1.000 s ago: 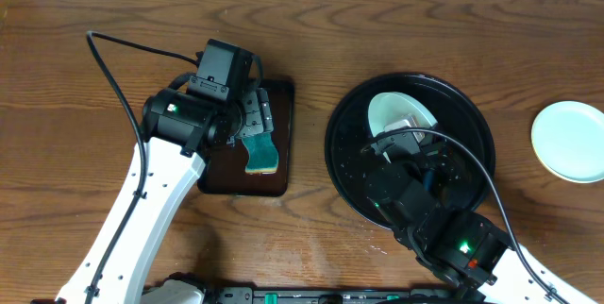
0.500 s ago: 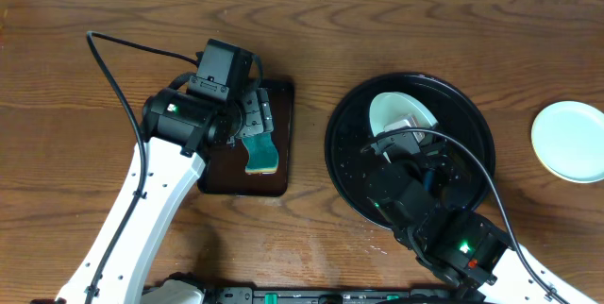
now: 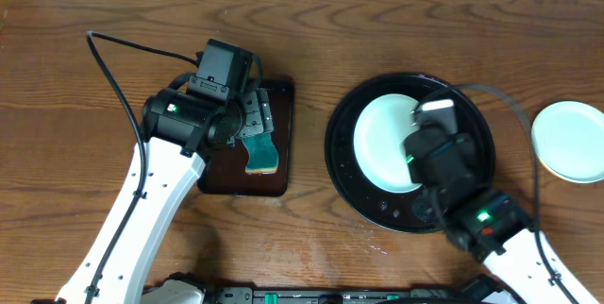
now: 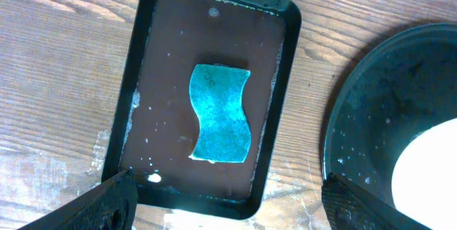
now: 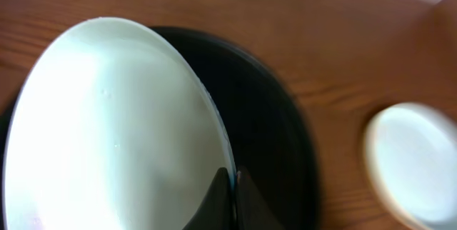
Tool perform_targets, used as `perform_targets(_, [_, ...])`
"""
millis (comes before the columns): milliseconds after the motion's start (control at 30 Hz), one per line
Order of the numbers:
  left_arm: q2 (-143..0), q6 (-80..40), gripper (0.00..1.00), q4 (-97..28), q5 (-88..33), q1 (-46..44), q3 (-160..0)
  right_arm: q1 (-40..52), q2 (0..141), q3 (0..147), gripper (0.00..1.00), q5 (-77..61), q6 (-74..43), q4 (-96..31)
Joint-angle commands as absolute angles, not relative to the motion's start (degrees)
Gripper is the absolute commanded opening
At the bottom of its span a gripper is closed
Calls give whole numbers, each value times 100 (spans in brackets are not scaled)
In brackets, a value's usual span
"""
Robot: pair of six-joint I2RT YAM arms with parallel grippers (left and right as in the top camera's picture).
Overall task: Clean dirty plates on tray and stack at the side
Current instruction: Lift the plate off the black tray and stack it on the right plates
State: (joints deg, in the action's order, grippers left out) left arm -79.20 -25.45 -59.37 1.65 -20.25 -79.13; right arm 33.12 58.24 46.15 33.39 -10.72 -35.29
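My right jaws are pressed together on the right rim of a pale mint plate (image 3: pixel 382 143), which is held up above the black tray (image 3: pixel 351 186). A second pale plate (image 3: pixel 570 141) sits on the table (image 3: pixel 396 30), well right of that tray. My left jaws stand spread above the blue sponge (image 4: pixel 220 113) in the brown tray (image 4: pixel 171 51).

- Overhead: fixed above the table (image 3: pixel 377 21), looks straight down from far off, whole tabletop in frame.
- Left wrist: looks straight down from mid height over brown tray (image 4: pixel 171 58) and sponge (image 4: pixel 221 113); black tray (image 4: pixel 357 116) cut off at right.
- Right wrist: very close, low slant across plate (image 5: pixel 107 116) held above black tray; second plate (image 5: pixel 418 166) beyond, blurred.
- Overhead shares both trays with left wrist, both plates with right wrist.
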Motion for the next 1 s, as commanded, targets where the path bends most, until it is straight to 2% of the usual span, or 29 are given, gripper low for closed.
perform_targets(0, [-7898, -2534, 83, -5951, 193, -2005, -8005, 2078, 5701, 4644, 1, 845, -1627, -3367])
perform_targets(133, [-7898, -2534, 83, -5951, 193, -2005, -8005, 379, 5717, 4644, 1, -718, -1712, -3232])
perform_targets(200, [-7898, -2532, 83, -5951, 193, -2005, -8005, -403, 5771, 4644, 1, -1052, -1966, -3260])
perform_targets(333, [-7898, -2534, 83, -5951, 193, -2005, -8005, -1992, 6036, 4641, 1, -1181, -2255, -3190])
perform_targets(467, [-7898, -2534, 83, -5948, 193, -2005, -8005, -3444, 6707, 4641, 1, -1184, -2810, -2585])
perform_targets(633, [-7898, -2532, 83, -5951, 193, -2005, -8005, -4469, 7778, 4641, 1, -1122, -3168, -1745])
perform_targets(733, [-7898, -2534, 83, -5951, 193, -2005, -8005, -4851, 8479, 4644, 1, -567, -3166, -1273])
perform_targets(967, [-7898, -2534, 83, -5951, 193, -2005, -8005, -5074, 8984, 4644, 3, -434, -2486, -701])
